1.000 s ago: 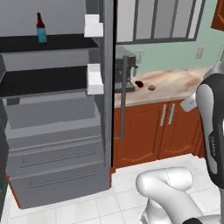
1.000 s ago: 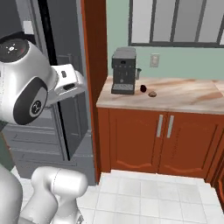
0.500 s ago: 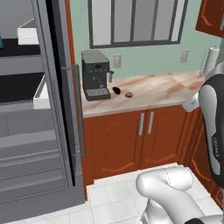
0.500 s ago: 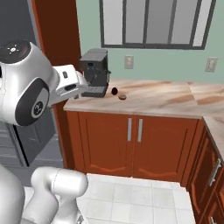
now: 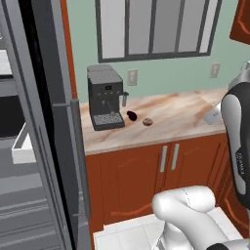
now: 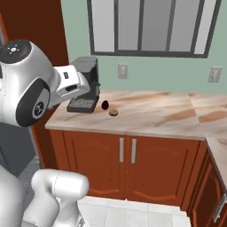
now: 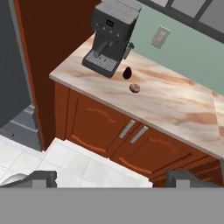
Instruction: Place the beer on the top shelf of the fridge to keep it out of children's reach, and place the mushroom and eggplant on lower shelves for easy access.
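The eggplant (image 5: 132, 115) stands on the marble desk (image 5: 185, 119) just beside the coffee machine (image 5: 104, 96), with the mushroom (image 5: 147, 122) near it on the side away from the machine. The fridge (image 5: 34, 146) stands open at the desk's end. The pincer (image 7: 114, 178) hangs well above the floor, fingers wide apart, holding nothing.

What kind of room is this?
It looks like a kitchen. There's a coffee machine on a counter above wooden cupboards, and an open fridge beside them.
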### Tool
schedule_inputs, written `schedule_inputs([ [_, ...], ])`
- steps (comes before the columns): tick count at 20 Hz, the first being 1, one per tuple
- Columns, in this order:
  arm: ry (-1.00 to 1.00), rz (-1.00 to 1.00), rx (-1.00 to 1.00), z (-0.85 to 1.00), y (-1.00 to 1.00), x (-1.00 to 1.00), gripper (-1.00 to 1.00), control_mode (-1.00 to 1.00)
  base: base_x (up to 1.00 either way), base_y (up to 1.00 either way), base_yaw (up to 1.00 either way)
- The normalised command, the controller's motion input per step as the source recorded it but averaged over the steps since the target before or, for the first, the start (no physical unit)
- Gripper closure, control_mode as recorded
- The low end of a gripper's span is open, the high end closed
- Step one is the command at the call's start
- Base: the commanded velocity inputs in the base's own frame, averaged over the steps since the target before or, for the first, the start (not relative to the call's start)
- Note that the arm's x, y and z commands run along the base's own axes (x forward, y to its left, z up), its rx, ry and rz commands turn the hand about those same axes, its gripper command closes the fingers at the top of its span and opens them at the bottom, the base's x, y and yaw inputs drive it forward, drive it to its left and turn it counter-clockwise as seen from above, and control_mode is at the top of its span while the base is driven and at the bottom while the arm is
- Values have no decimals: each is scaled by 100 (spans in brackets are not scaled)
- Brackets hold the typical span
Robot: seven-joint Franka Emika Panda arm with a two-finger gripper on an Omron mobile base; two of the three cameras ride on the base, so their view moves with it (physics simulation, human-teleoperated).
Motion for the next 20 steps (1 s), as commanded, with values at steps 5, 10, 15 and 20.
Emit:
schedule_inputs([
  [5,0,0,0,0,0,0,-100,100,71,-15,0],
  [10,0,0,0,0,0,0,-100,100,65,-19,0],
  [15,0,0,0,0,0,0,-100,100,57,-23,0],
  [20,3,0,0,-28,-21,22,-100,-100,18,-12,0],
])
